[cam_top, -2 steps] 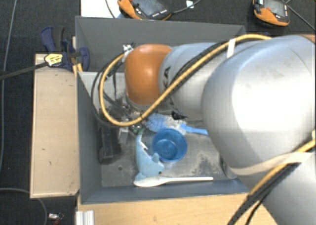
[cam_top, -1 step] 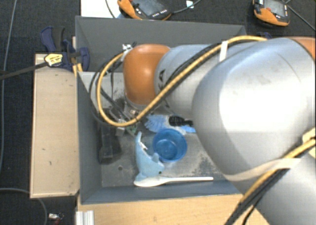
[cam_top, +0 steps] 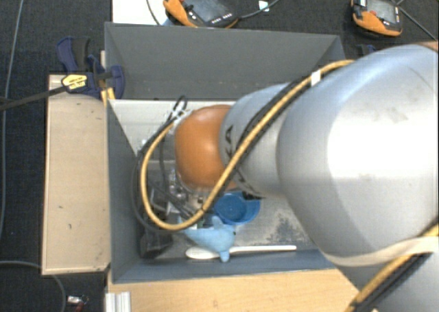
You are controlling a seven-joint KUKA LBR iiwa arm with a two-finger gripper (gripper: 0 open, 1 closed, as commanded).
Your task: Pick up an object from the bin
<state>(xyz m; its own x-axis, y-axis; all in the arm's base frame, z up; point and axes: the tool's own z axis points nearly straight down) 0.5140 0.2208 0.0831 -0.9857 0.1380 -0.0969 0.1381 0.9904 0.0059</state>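
My gripper (cam_top: 171,197) is low in the bin's left half, mostly hidden beneath the arm's orange cover and looped cables. Just to its right a round blue cup (cam_top: 234,209) lies on the floor, partly covered by the arm. In front of the cup rests a pale blue soft toy (cam_top: 214,237). A white plastic spoon (cam_top: 241,251) lies along the front wall, its bowl touching the toy. A dark object (cam_top: 153,241) sits in the front left corner right below the gripper; I cannot tell whether it is a loose thing or part of the gripper.
The large grey arm reaches in from the right and covers the bin's right half and most of the middle. A yellow-black cable loops down around the gripper. Bare floor shows along the left wall and beside the spoon at the front right.
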